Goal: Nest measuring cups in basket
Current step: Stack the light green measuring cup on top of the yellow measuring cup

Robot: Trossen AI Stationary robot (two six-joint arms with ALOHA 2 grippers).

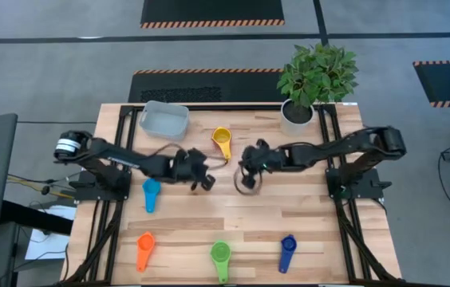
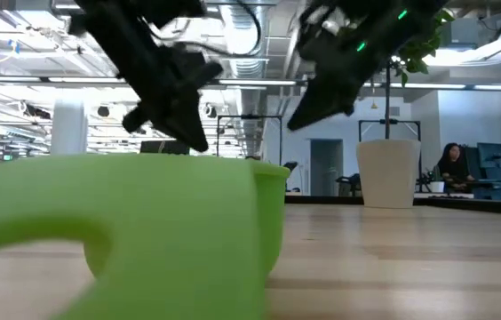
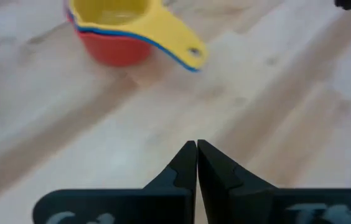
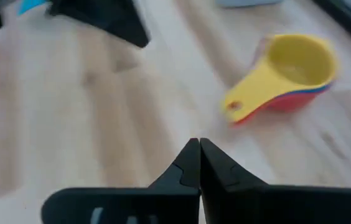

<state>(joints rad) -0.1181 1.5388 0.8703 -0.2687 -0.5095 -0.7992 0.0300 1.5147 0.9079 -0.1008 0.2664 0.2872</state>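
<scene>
A nested stack of cups, yellow on top of a light blue and a red one (image 1: 222, 142), stands on the table near the basket (image 1: 165, 118); it also shows in the left wrist view (image 3: 116, 31) and the right wrist view (image 4: 287, 71). Single cups lie apart: light blue (image 1: 151, 194), orange (image 1: 144, 249), green (image 1: 220, 259) (image 2: 144, 231) and dark blue (image 1: 287, 252). My left gripper (image 1: 202, 180) (image 3: 196, 149) and my right gripper (image 1: 246, 177) (image 4: 198, 149) are both shut and empty, hanging over mid-table just near of the stack.
A potted plant in a white pot (image 1: 298, 112) (image 2: 388, 173) stands at the far right of the table. The black frame rails run along the left and right edges. A person (image 2: 450, 169) sits in the room beyond.
</scene>
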